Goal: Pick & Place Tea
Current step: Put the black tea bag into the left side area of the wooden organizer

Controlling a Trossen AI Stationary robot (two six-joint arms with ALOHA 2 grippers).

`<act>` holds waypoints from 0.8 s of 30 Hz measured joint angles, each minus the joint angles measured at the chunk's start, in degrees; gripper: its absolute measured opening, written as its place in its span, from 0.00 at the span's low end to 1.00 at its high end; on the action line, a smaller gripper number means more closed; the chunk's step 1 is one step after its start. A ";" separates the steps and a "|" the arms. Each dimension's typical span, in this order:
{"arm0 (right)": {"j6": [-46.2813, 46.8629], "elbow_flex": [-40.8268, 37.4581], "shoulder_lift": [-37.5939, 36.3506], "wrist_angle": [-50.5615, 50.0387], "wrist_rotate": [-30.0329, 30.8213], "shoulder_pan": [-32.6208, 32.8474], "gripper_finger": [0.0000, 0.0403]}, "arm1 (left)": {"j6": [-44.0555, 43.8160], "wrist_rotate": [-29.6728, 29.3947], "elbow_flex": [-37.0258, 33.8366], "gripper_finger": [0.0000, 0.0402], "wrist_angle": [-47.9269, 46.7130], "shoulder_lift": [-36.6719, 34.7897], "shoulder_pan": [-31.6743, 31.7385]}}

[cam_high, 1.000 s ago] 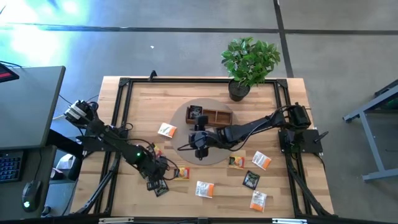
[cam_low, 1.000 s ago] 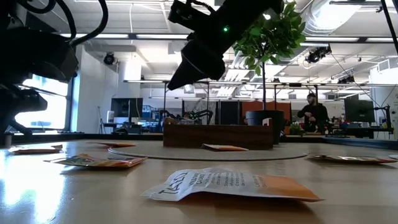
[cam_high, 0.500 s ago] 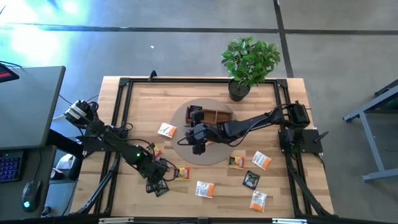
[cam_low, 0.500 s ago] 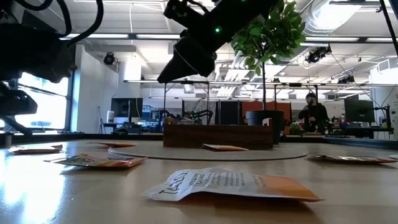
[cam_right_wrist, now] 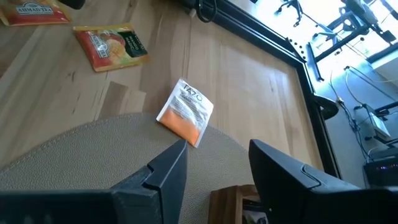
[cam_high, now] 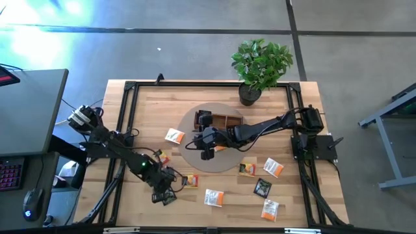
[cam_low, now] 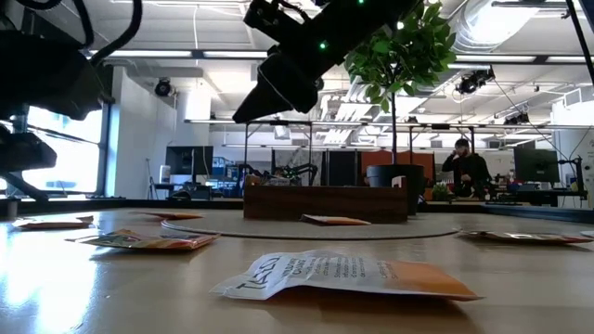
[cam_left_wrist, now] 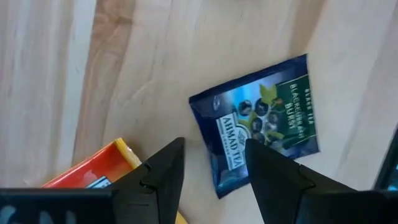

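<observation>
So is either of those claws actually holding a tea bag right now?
No. The left gripper is open above a dark blue sachet, and the right gripper is open and empty over the round mat.

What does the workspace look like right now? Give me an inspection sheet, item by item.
Surface: pale wooden table with a round grey mat at its centre.
Job's things: small flat square tea sachets lie scattered; a white-and-orange sachet lies at the mat's edge, a dark blue sachet under the left arm; a brown wooden tray stands on the mat.
Clutter: green potted plant at the far edge.
Grippers: left gripper open, over the dark blue sachet; right gripper open, empty, above the mat.
Cables: black cables at the right arm's base.
Surroundings: a person far behind, a desk beside the table.
</observation>
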 joint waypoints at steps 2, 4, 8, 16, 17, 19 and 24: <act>0.00 0.00 0.00 0.00 0.00 0.00 0.42 | -0.03 -0.67 0.04 0.42 -0.11 0.16 -0.77; 0.00 0.00 0.00 0.08 0.00 0.00 0.42 | 0.04 -1.84 0.04 0.42 0.07 0.20 -1.45; 0.00 0.00 0.00 0.24 0.00 0.00 0.42 | 0.03 -2.41 -0.02 0.38 0.17 0.23 -1.35; 0.00 0.00 0.00 0.27 0.00 0.00 0.42 | 2.46 -1.95 -0.12 0.10 1.81 0.43 -1.31; 0.00 0.00 0.00 0.29 0.00 0.00 0.42 | 3.02 -1.80 -0.11 0.06 2.10 0.45 -1.32; 0.00 0.00 0.00 0.26 0.00 0.00 0.42 | 3.83 -1.43 -0.11 0.02 2.29 0.42 -1.30; -0.02 0.00 0.00 0.26 0.06 0.00 0.42 | 4.99 -1.60 0.18 0.04 1.53 -0.16 -1.23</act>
